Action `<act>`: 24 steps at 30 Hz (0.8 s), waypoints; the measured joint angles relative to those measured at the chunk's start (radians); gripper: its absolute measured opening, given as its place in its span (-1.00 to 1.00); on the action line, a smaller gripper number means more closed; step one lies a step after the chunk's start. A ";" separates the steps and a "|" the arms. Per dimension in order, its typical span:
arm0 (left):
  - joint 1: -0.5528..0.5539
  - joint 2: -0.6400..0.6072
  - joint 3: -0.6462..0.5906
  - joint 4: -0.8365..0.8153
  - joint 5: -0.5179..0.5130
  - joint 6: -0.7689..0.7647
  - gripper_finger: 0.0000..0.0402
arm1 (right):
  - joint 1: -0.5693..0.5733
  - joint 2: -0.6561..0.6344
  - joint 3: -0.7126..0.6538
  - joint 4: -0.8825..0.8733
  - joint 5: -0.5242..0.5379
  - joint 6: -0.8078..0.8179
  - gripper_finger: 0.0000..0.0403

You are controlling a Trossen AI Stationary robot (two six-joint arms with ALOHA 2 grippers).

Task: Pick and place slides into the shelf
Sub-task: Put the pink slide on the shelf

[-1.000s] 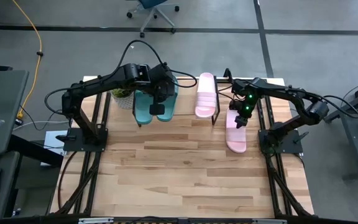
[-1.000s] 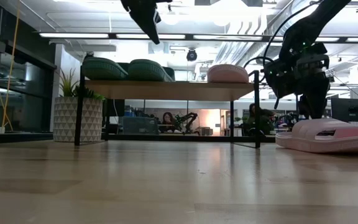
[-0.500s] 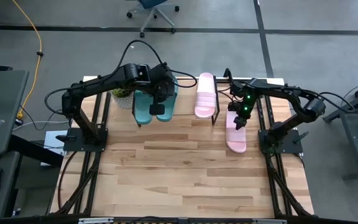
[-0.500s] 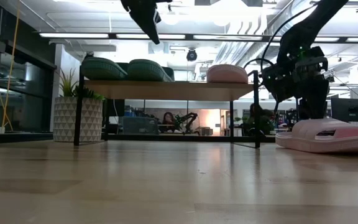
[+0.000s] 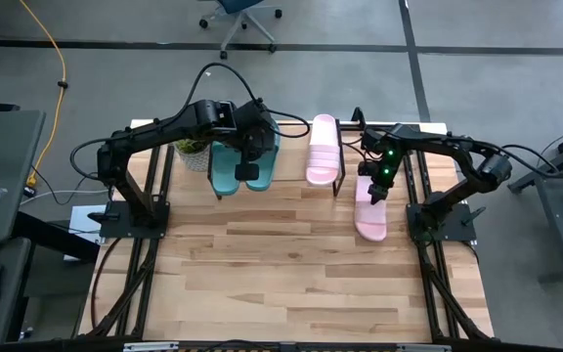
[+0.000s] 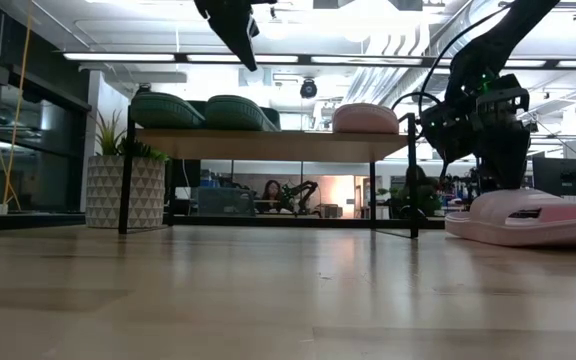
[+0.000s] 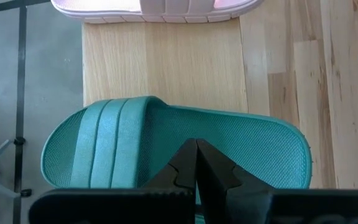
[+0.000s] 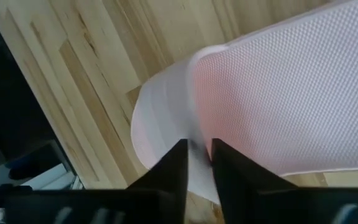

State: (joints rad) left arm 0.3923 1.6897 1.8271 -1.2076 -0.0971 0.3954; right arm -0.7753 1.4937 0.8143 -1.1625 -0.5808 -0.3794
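- Right hand (image 5: pixel 377 188) sits right of centre in the high view, low over the pink slide on the table (image 5: pixel 371 210), at the inner edge of its strap.
- Right wrist view: fingers (image 8: pixel 174 171) narrow, straddling the slide's strap edge; contact looks likely, full clamp not clear.
- Left hand (image 5: pixel 246 172) upper centre, above the shelf, fingers pressed together, holding nothing.
- Teal slide (image 7: pixel 173 149) lies directly under the left hand on the shelf top; second teal slide (image 6: pixel 168 110) and a pink slide (image 5: pixel 323 149) also on the shelf.
- Table (image 5: pixel 291 264): light wood planks, shelf at far edge.
- Potted plant (image 6: pixel 126 180) by the shelf's left legs in the low view; office chair (image 5: pixel 242 15) top centre on grey floor.
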 joint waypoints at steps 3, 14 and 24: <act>0.000 0.000 0.000 0.000 0.000 0.000 -1.00 | 0.000 0.000 0.000 0.000 0.000 0.000 -0.89; 0.000 0.000 0.000 0.000 0.000 0.000 -1.00 | -0.008 0.000 0.000 -0.003 0.001 0.002 -0.99; 0.000 0.000 0.000 0.001 0.000 0.010 -1.00 | -0.066 -0.025 0.047 -0.133 0.072 -0.022 -1.00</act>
State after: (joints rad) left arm 0.3923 1.6897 1.8271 -1.2068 -0.0971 0.4054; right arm -0.8412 1.4691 0.8609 -1.2952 -0.5092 -0.4011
